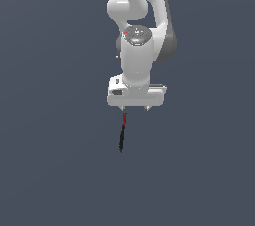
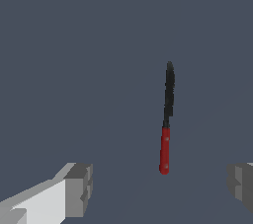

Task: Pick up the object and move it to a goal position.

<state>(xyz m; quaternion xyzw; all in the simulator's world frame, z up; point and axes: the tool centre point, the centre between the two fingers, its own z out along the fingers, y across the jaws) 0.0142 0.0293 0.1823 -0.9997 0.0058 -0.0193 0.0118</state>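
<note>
Glossy white rounded arm links [image 1: 142, 1], grey joint shading; round grey cap [image 1: 137, 34] with tiny red, green marks; boxy white hand [image 1: 135, 107], grey ribbed finger pads [image 2: 79, 190].

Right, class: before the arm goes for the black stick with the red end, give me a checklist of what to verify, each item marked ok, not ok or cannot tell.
1. Jaws of the gripper apart: ok, wide gap in the wrist view.
2. Black stick free, not held: ok, no finger touches it.
3. Stick between the two fingers' line: ok in the wrist view.
4. Gripper directly over the stick: not ok, only the red end sits near it.
5. Height above the stick: cannot tell.
6. Goal position visible: not ok, no marker shows.
</note>
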